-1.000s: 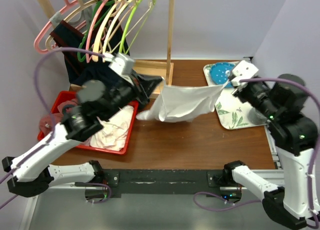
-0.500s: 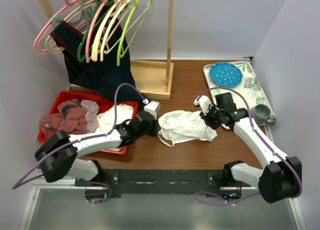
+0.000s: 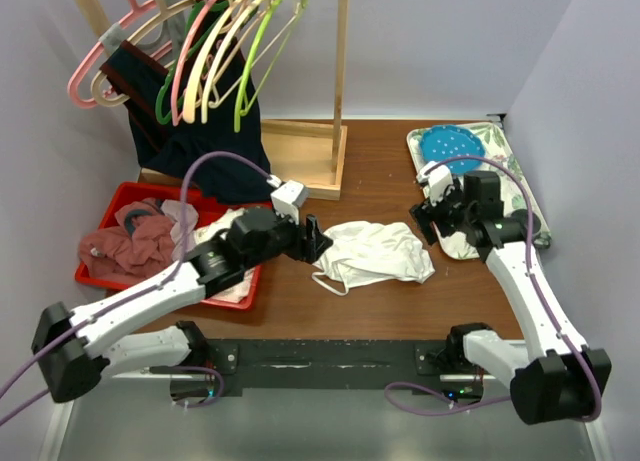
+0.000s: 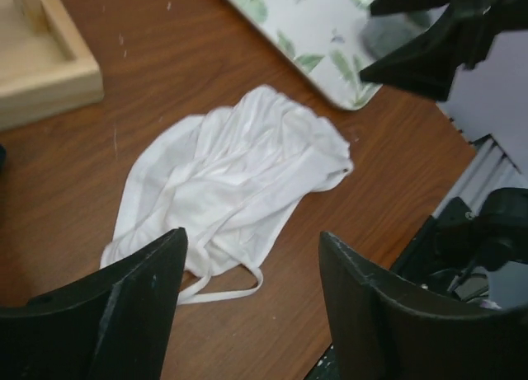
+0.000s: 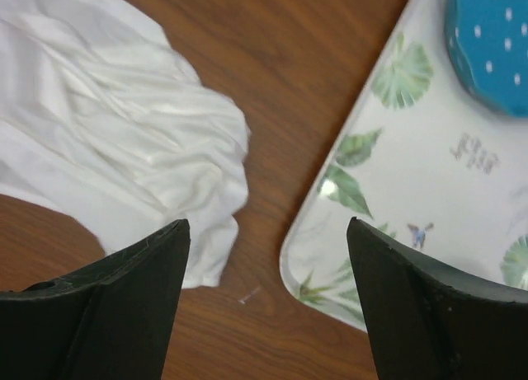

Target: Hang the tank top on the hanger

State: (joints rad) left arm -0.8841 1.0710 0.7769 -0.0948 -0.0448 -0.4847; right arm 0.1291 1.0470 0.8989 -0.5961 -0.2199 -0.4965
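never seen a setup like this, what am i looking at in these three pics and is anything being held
Two robot arms are bolted at the near edge of a wooden table. The wide picture comes from a camera above and behind them; the other two come from cameras on each wrist, with dark fingers at the bottom. The left gripper and right gripper are both open and hold nothing. Between them a white tank top lies crumpled on the table. The lime hanger hangs on a wooden rack. There is also a red bin of clothes and a leaf-print tray.

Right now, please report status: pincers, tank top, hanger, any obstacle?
Left pincer open, empty. Right pincer open, empty. Tank top crumpled on table between them. Lime hanger on rack, bare. Nothing blocking.
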